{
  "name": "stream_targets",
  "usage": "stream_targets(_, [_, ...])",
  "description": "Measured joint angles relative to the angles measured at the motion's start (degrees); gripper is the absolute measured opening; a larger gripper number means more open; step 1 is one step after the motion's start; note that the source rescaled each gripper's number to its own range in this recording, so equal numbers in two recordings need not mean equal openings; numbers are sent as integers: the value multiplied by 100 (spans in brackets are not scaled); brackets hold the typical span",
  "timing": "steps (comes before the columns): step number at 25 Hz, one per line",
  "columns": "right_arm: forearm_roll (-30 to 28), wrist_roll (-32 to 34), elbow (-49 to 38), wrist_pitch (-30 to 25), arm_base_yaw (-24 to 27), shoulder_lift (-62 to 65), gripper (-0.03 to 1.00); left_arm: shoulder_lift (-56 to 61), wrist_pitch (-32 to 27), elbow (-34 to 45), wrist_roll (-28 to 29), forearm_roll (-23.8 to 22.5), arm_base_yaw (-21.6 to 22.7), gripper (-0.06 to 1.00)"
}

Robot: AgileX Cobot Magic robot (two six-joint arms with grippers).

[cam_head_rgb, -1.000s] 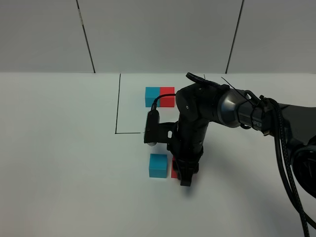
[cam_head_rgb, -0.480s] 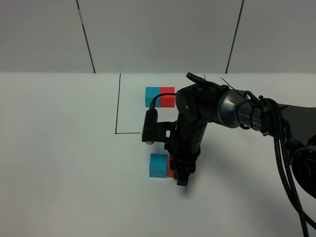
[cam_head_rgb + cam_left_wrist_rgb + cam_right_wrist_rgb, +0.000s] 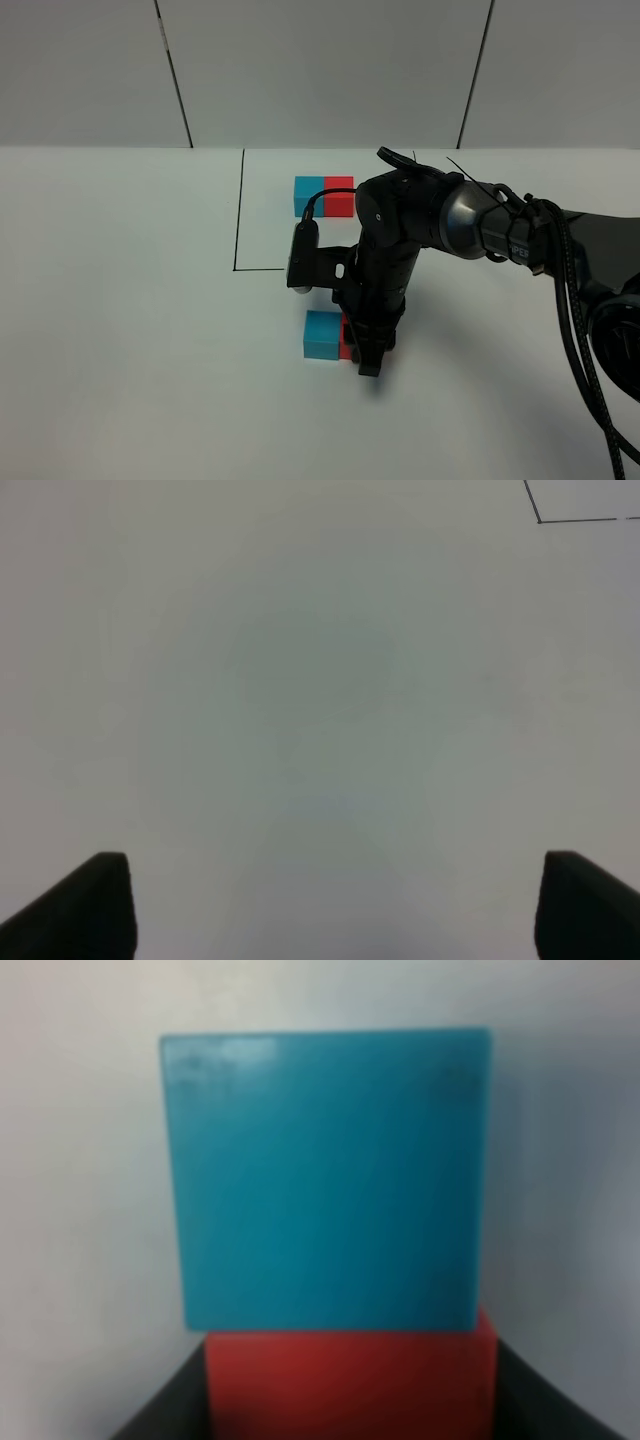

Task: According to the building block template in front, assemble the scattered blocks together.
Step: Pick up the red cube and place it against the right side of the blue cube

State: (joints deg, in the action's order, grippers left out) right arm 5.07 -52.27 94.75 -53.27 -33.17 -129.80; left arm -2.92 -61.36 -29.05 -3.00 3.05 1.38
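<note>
The template, a small cyan cube [image 3: 309,195] joined to a small red cube [image 3: 340,197], sits at the back inside a black outline. A loose cyan cube [image 3: 321,335] lies nearer the front. The loose red cube [image 3: 346,341] touches its right side and is mostly hidden by my right gripper [image 3: 365,350]. In the right wrist view the red cube [image 3: 350,1375] sits between the dark fingers [image 3: 160,1415], pressed against the cyan cube [image 3: 325,1175]. My left gripper [image 3: 345,905] is open over bare table and does not show in the exterior view.
A thin black outline [image 3: 240,220] marks the template area on the white table [image 3: 120,320]. The right arm and its cables [image 3: 560,270] cross the right side. Grey wall panels stand behind the table.
My right gripper moved left with the red cube, closing the gap until it touched the cyan cube. Over the last half second almost nothing moved.
</note>
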Motion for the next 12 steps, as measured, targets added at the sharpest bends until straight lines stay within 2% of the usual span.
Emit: stream_targets(12, [61, -298, 0, 31, 0, -5, 1, 0, 0, 0, 0, 0, 0, 69])
